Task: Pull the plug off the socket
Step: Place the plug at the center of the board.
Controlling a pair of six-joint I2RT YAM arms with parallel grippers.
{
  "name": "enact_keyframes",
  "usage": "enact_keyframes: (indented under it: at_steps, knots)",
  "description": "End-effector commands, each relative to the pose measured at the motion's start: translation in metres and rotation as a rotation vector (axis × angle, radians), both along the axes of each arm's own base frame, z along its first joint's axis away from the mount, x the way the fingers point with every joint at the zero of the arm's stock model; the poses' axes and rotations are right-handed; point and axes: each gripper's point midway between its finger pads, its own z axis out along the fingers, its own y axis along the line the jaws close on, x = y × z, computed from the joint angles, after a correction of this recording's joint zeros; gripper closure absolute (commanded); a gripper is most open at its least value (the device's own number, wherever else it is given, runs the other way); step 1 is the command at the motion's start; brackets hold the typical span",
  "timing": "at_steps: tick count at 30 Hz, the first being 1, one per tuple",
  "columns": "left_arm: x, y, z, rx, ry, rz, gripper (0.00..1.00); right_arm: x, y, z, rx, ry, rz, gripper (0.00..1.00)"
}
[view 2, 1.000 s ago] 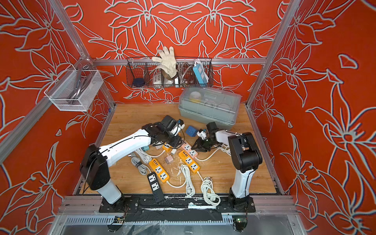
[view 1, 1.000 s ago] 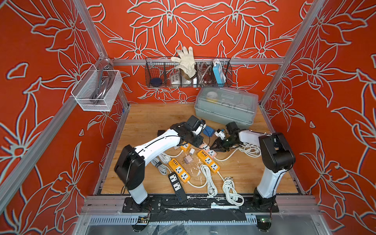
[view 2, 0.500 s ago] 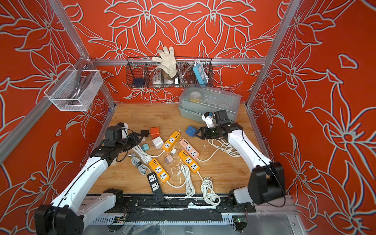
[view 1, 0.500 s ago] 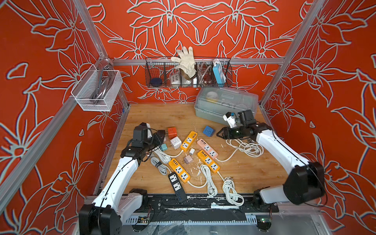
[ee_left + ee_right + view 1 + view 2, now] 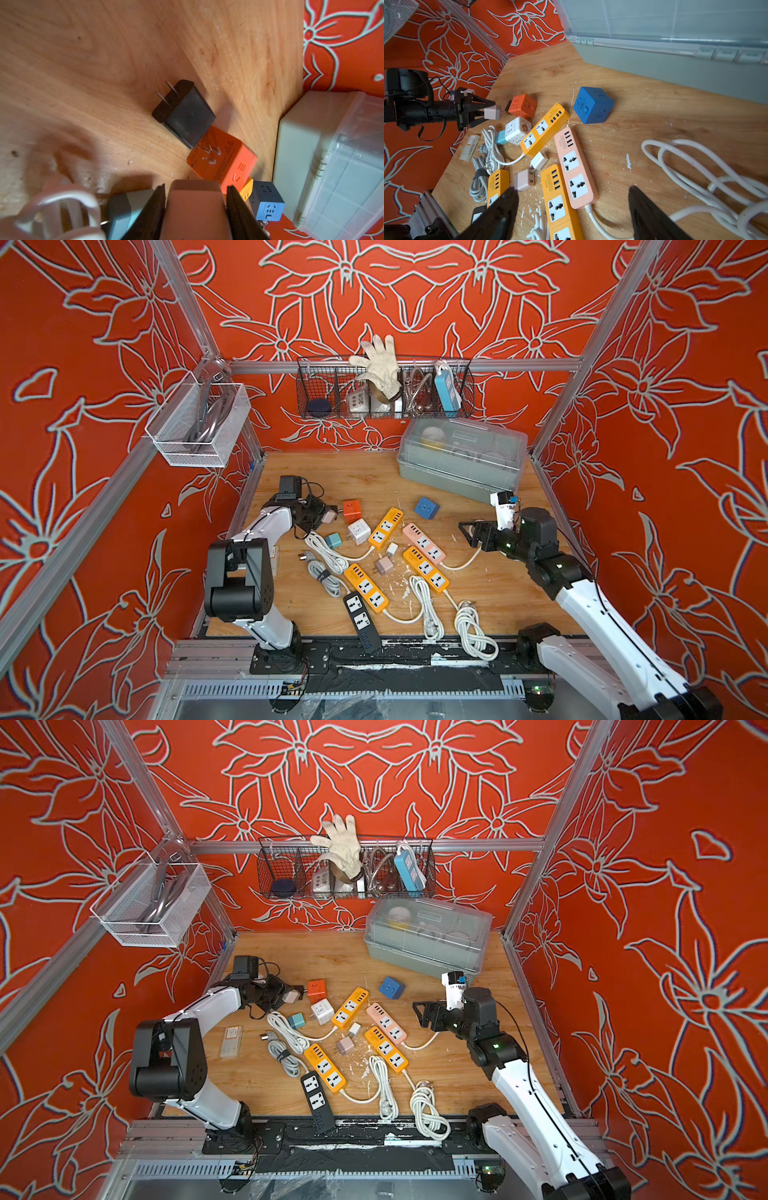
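My left gripper [image 5: 328, 516] [image 5: 292, 995] is shut on a pale pink plug [image 5: 195, 207] [image 5: 492, 112], held just above the wood at the table's left side. The plug's front end points at the orange cube socket [image 5: 351, 506] [image 5: 222, 160] [image 5: 522, 106], close to it but apart. A black plug [image 5: 184, 113] lies loose against that cube. My right gripper [image 5: 471, 533] [image 5: 424, 1013] [image 5: 571, 207] hangs open and empty at the right, over bare wood beside the pink power strip [image 5: 574, 166] and an orange power strip [image 5: 560, 203].
A lidded clear box [image 5: 461, 460] stands at the back right. A blue cube socket [image 5: 427, 508], a white cube socket [image 5: 358, 531], several power strips and coiled white cables [image 5: 473, 630] lie across the middle and front. A wire basket [image 5: 384, 387] hangs on the back wall.
Both grippers met in the middle a second ago. The left one has drawn back left with the pink plug; the right one has pulled away right and opened wide.
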Motion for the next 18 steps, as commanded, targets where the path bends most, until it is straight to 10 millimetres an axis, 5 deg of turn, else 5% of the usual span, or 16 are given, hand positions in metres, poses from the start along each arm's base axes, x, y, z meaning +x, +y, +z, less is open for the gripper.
enact_keyframes:
  at_steps: [1,11,16,18]
  knots:
    - [0.003,-0.002,-0.01,-0.053,0.055,0.03,0.69,0.003,-0.006,0.007,0.053,-0.015,-0.062,0.14]
    - [0.012,-0.005,-0.024,-0.056,0.096,-0.013,0.35,-0.005,-0.006,0.016,0.092,-0.051,-0.06,0.15]
    - [0.003,0.004,0.002,0.035,0.064,-0.037,0.18,-0.016,-0.009,0.032,0.073,-0.124,-0.035,0.15]
    - [-0.006,0.009,0.018,0.093,0.034,-0.056,0.01,-0.021,-0.009,0.039,0.065,-0.158,-0.02,0.13]
